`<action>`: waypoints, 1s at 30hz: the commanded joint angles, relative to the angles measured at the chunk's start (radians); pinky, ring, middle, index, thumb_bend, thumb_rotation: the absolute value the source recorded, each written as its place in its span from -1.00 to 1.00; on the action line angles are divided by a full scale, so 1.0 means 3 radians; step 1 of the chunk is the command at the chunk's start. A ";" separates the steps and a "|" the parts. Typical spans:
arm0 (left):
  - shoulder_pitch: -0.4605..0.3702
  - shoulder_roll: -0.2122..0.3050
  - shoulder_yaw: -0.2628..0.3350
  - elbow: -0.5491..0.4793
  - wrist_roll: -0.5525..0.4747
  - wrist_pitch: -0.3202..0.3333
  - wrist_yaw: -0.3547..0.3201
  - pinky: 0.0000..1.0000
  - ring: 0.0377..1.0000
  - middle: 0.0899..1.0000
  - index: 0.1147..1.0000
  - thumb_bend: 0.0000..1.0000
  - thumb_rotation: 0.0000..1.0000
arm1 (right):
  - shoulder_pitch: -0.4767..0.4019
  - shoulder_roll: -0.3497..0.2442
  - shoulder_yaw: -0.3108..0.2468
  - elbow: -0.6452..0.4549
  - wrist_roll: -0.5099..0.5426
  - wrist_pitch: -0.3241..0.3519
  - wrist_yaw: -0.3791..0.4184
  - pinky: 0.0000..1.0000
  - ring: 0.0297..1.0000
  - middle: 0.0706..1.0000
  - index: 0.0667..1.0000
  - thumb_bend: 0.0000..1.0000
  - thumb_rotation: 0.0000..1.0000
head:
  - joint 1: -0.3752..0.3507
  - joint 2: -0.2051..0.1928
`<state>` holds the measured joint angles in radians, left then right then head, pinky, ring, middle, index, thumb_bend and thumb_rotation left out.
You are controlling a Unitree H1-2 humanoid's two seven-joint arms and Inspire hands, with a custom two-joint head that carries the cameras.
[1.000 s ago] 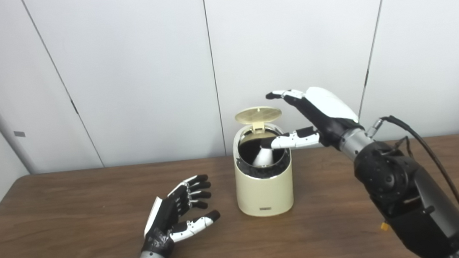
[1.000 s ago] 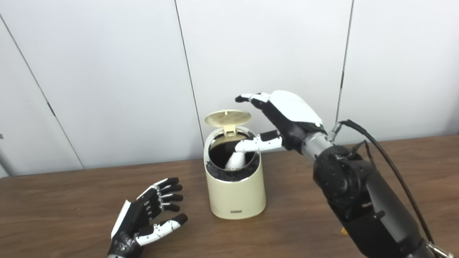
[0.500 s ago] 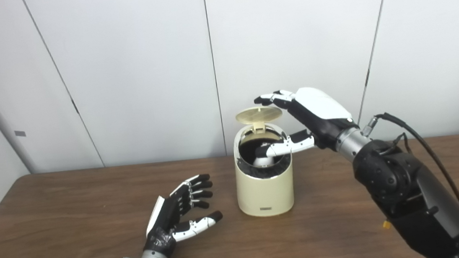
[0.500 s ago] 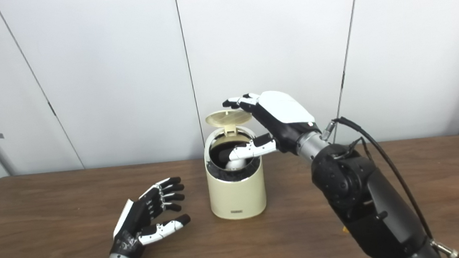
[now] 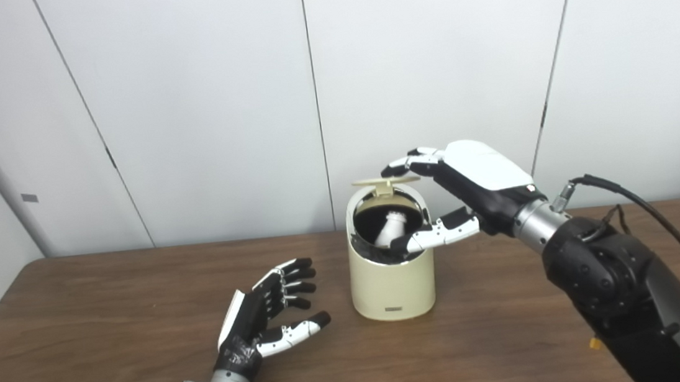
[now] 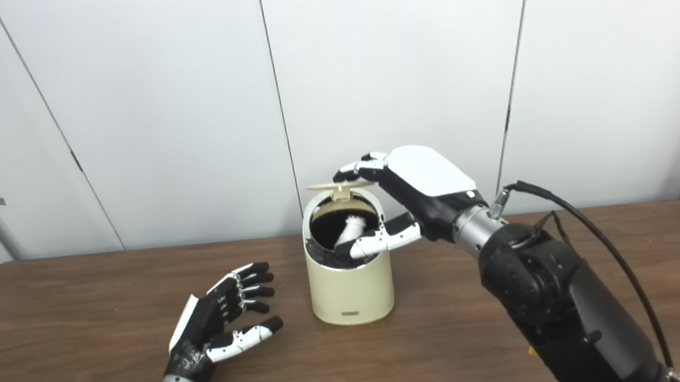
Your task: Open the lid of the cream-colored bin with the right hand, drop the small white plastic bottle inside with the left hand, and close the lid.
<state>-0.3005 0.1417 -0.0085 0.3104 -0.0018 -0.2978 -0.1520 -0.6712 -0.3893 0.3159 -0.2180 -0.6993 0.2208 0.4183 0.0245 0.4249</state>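
The cream-colored bin [image 5: 393,286] stands in the middle of the brown table [image 5: 77,316]. Its round lid [image 5: 384,180] is tipped down to nearly level, seen edge-on above the dark mouth. Inside the bin the small white plastic bottle [image 5: 391,228] leans against the wall. My right hand [image 5: 471,188] reaches over the bin, fingers [image 5: 403,163] pressing on top of the lid, thumb in front of the rim. It holds nothing. My left hand [image 5: 268,319] rests open on the table to the bin's left, palm facing the bin.
White wall panels [image 5: 213,103] stand close behind the table's far edge. A black cable [image 5: 647,211] loops off my right forearm. Bare table surface stretches to the left and right of the bin.
My right hand moved toward the bin and down onto the lid. The lid swung from upright to nearly level. The left hand stayed where it was.
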 commanded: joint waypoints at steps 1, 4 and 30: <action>-0.0112 0.0014 0.0013 -0.0098 0.0034 -0.0088 0.0060 0.25 0.42 0.51 0.56 0.47 -0.72 | -0.0115 -0.0050 -0.0033 -0.0096 -0.0039 -0.0126 -0.0028 0.57 0.80 0.52 0.45 0.34 0.30 | 0.0004 0.0007; -0.0105 0.0006 0.0021 -0.0111 0.0011 -0.0057 0.0056 0.25 0.42 0.51 0.56 0.48 -0.72 | -0.0111 -0.0046 -0.0043 -0.0085 -0.0022 -0.0160 -0.0014 0.59 0.80 0.49 0.42 0.33 0.23 | 0.0013 0.0023; -0.0043 -0.0045 0.0008 -0.0158 0.0053 -0.0015 0.0147 0.23 0.39 0.48 0.54 0.51 -0.69 | -0.0116 -0.0029 0.0131 0.0026 -0.0199 -0.0292 0.0300 0.85 0.82 0.49 0.43 0.37 0.10 | 0.0088 0.0113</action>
<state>-0.2954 0.1301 -0.0089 0.3008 0.0039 -0.2926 -0.1229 -0.6702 -0.3976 0.3599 -0.1996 -0.7557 0.1513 0.5132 0.0506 0.4586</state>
